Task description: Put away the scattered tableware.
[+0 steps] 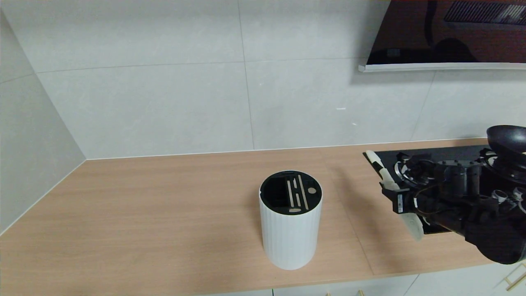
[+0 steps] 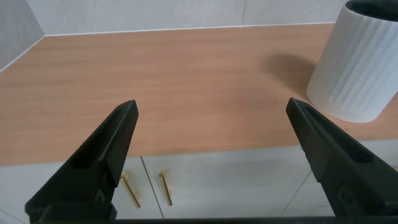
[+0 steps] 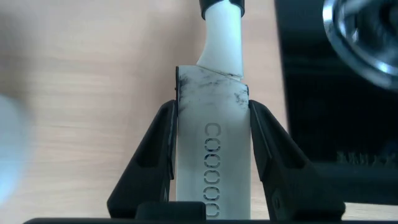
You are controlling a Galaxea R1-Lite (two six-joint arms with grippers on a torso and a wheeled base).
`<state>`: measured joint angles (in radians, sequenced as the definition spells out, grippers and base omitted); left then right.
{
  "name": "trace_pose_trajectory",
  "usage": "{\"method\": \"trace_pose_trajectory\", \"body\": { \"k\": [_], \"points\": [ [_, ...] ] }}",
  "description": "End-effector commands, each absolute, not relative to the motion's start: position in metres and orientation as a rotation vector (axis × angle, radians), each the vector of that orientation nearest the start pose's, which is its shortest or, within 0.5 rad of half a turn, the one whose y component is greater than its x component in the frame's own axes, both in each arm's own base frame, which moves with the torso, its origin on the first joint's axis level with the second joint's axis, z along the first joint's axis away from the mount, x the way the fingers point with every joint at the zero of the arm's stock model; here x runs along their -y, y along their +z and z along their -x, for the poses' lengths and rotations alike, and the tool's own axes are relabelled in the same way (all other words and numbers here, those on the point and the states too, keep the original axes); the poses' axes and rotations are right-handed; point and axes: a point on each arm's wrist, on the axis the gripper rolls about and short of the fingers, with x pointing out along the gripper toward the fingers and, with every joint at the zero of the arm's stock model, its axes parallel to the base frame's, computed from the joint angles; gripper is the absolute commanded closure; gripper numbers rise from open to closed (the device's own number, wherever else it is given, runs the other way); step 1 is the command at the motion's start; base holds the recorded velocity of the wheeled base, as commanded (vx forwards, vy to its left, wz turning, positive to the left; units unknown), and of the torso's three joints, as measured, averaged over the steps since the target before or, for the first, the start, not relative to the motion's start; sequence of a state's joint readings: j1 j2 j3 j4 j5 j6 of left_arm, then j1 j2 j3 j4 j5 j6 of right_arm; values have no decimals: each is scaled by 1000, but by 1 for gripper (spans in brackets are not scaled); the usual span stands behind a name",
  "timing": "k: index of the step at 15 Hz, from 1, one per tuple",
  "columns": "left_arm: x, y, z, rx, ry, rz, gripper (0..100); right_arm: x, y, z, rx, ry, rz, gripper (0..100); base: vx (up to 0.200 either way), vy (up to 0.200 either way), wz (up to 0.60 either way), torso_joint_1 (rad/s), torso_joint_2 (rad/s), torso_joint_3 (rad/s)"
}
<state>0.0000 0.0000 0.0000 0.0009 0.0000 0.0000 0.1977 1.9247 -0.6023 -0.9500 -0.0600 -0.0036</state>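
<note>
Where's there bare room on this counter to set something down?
Bare counter from the left wall to the white holder, and behind it to the back wall. Crowded at right: stove, plus right gripper shut on the white knife.

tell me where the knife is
In the head view, the white knife is on the right, held in the right gripper beside the stove's left edge, right of the white holder.

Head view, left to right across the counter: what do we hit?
White ribbed holder → white knife, gripped by the right end effector → black pan at the right edge.
</note>
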Motion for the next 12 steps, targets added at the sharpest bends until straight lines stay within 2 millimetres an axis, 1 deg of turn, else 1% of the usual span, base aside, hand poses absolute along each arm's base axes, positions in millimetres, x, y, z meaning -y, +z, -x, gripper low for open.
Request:
{"method": "trace_pose_trajectory", "body": {
  "k": [1, 3, 4, 5, 6, 7, 8, 9, 10, 11, 12],
  "points": [
    [0, 75, 23, 0, 2, 0, 0, -65, 120, -294, -289, 161, 45, 100, 0, 0, 0, 0, 0, 0],
    [0, 89, 26, 67, 0, 6, 0, -67, 131, -289, -250, 171, 42, 100, 0, 0, 0, 0, 0, 0],
    [1, 105, 31, 103, -36, 11, 0, -68, 145, -282, -207, 179, 38, 100, 0, 0, 0, 0, 0, 0],
    [2, 120, 32, 61, -131, 8, 0, -71, 157, -277, -171, 195, 34, 100, 0, 0, 0, 0, 0, 0],
    [4, 137, 28, -6, -242, 11, 0, -73, 169, -276, -135, 202, 27, 100, 0, 0, 0, 0, 0, 0],
    [7, 161, 16, -84, -384, 23, 0, -75, 184, -279, -92, 206, 21, 100, 0, 0, 0, 0, 0, 0],
    [10, 187, -1, -132, -488, 37, 0, -79, 200, -279, -51, 219, 15, 100, 0, 0, 0, 0, 0, 0],
    [12, 209, -20, -169, -550, 48, 0, -83, 210, -278, -36, 233, 11, 100, 0, 0, 0, 0, 0, 0],
    [14, 235, -50, -207, -613, 52, 0, -93, 220, -273, -27, 272, 10, 100, 0, 0, 0, 0, 0, 0],
    [17, 249, -77, -237, -649, 48, 0, -106, 227, -265, -12, 324, 4, 100, 0, 0, 0, 0, 0, 0],
    [24, 258, -106, -275, -688, 49, 0, -116, 232, -257, 6, 367, 0, 100, 0, 0, 0, 0, 0, 0]
  ]
}}
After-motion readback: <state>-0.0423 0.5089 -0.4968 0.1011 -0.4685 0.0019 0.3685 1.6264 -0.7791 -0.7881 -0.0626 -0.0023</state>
